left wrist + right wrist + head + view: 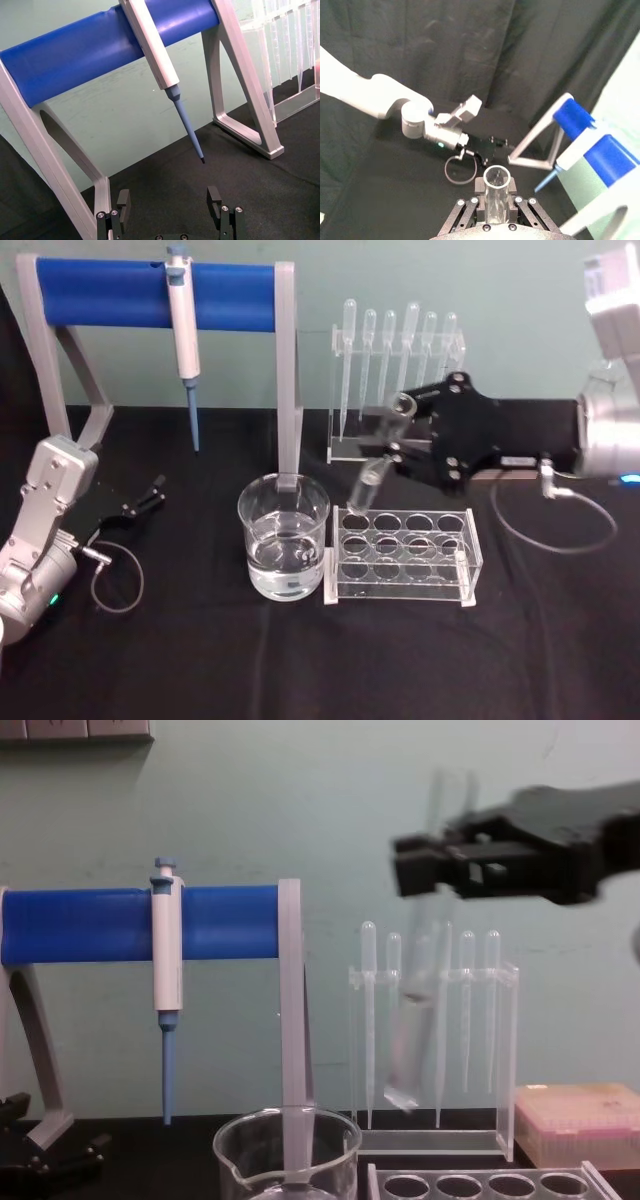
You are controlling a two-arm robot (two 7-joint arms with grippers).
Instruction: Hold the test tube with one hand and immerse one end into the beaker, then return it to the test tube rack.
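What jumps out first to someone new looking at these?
The right gripper holds the test tube tilted in the air above the clear tube rack, right of the water-filled beaker. Behind, a blue-barred stand carries a hanging pipettor. The left gripper rests open on the table, far left.

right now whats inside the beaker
The beaker holds clear liquid, filling roughly its lower half. Nothing else sits in it: the test tube, gripped by the right gripper, hangs above the empty tube rack beside it.
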